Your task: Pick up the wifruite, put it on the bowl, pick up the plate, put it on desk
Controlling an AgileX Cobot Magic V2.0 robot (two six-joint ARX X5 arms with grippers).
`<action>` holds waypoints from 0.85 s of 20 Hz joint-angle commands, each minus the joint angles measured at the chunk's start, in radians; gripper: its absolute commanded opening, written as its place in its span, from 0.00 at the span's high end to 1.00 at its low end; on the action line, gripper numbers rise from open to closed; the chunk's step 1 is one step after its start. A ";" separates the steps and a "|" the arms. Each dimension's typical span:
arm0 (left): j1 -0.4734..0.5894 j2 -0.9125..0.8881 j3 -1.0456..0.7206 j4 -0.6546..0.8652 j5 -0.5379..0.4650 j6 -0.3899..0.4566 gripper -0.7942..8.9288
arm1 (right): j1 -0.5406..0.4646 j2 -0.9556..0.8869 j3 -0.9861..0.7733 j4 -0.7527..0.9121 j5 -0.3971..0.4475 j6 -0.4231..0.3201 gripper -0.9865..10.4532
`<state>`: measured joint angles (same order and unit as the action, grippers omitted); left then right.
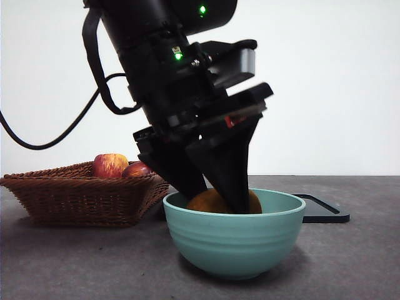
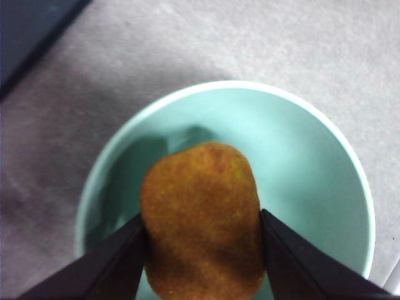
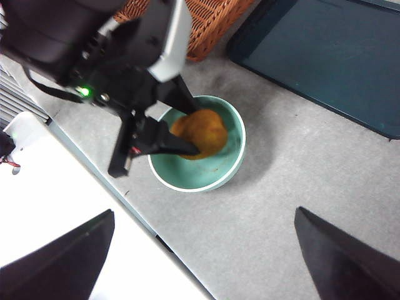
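Observation:
The golden-brown wifruite [image 2: 200,219] sits between the two jaws of my left gripper [image 2: 202,217], which is shut on it. It hangs low inside the mint-teal bowl [image 1: 234,240]; I cannot tell whether it touches the bottom. From the front, the left gripper [image 1: 219,199] reaches down into the bowl and only the top of the wifruite [image 1: 207,201] shows over the rim. My right gripper [image 3: 205,212] is open and held high above the desk [image 1: 362,262], looking down on the bowl [image 3: 232,167] and the wifruite [image 3: 203,134]. The plate [image 1: 325,210], dark and flat, lies behind the bowl on the right.
A brown wicker basket [image 1: 81,194] stands at the left, holding a red-and-yellow apple [image 1: 110,165] and a dark red fruit [image 1: 139,169]. The left arm's black cable [image 1: 56,134] loops above it. The desk's edge [image 3: 100,165] runs close beside the bowl.

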<state>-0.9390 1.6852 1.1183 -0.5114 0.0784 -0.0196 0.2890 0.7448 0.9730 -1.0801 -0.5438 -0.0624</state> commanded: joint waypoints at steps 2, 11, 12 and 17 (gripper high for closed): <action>-0.024 0.031 0.019 0.010 -0.003 0.012 0.66 | 0.005 0.005 0.016 0.010 0.002 0.010 0.51; -0.031 0.011 0.020 0.005 -0.003 0.007 0.56 | 0.005 0.005 0.016 0.009 0.002 0.010 0.51; -0.031 -0.005 0.020 0.005 -0.003 0.005 0.56 | 0.005 0.005 0.016 0.009 0.002 0.010 0.51; -0.013 -0.163 0.020 0.004 -0.005 -0.023 0.56 | 0.005 0.005 0.016 0.009 0.002 0.010 0.51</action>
<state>-0.9470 1.5131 1.1183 -0.5152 0.0772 -0.0265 0.2890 0.7448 0.9730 -1.0801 -0.5430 -0.0624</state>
